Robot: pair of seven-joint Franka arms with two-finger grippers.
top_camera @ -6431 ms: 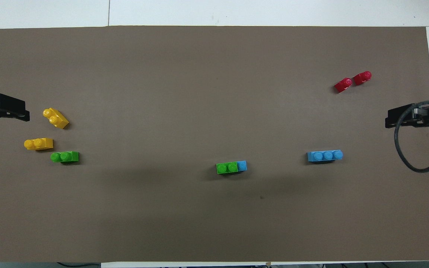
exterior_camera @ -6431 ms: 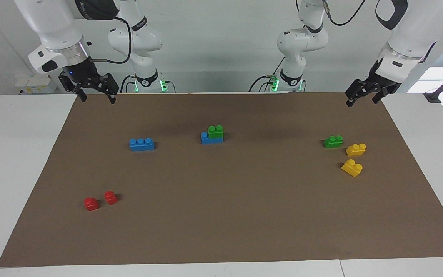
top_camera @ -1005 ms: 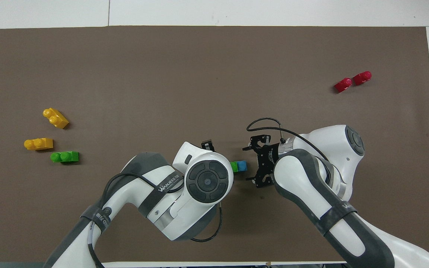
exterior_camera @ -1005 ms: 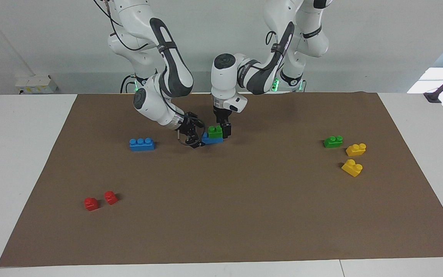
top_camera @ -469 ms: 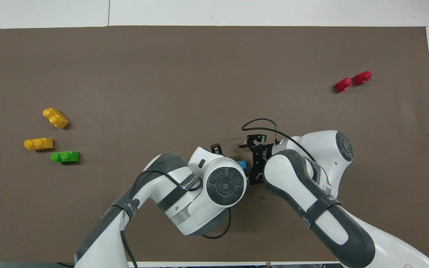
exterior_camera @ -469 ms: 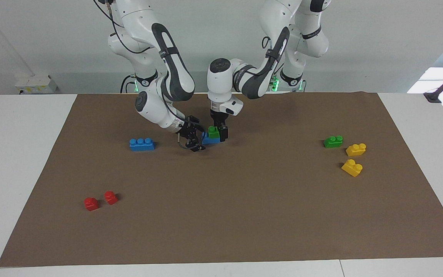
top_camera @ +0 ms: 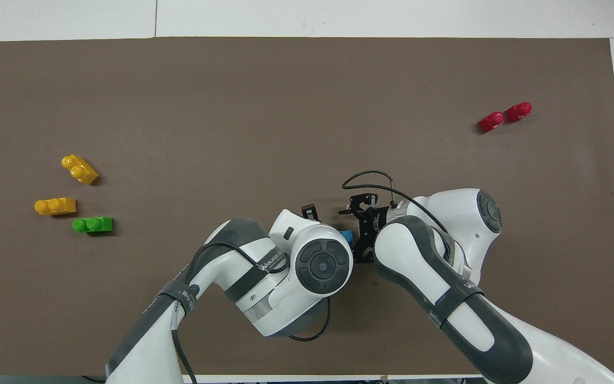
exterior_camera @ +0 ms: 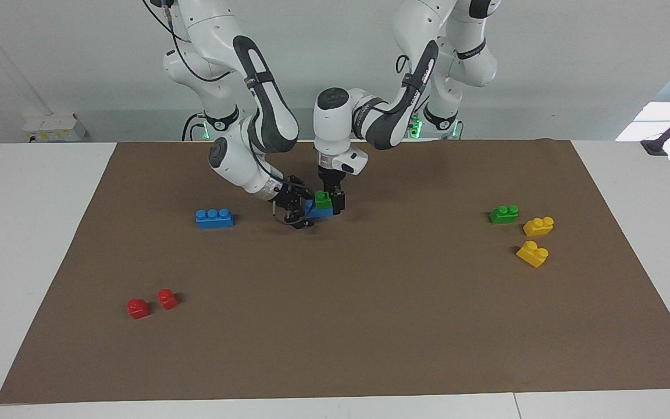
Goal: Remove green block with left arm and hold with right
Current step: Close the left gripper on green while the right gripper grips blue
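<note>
The green block (exterior_camera: 323,200) sits on one end of a blue brick (exterior_camera: 320,213) in the middle of the brown mat, close to the robots. My left gripper (exterior_camera: 330,198) comes straight down onto the green block and is at its sides. My right gripper (exterior_camera: 300,214), with the wire loop, lies low on the mat. It is open around the blue brick's bare end (top_camera: 346,236). In the overhead view the left arm's wrist hides the green block, and the right gripper (top_camera: 357,232) shows spread wide.
A loose blue three-stud brick (exterior_camera: 214,217) lies toward the right arm's end. A darker green brick (exterior_camera: 503,214) and two yellow bricks (exterior_camera: 538,226) (exterior_camera: 533,254) lie toward the left arm's end. Two red bricks (exterior_camera: 138,308) (exterior_camera: 167,298) lie farther out.
Both arms came in from the table's ends to the stacked bricks. In the last second the right gripper slid up around the blue brick's end and the left gripper settled onto the green block.
</note>
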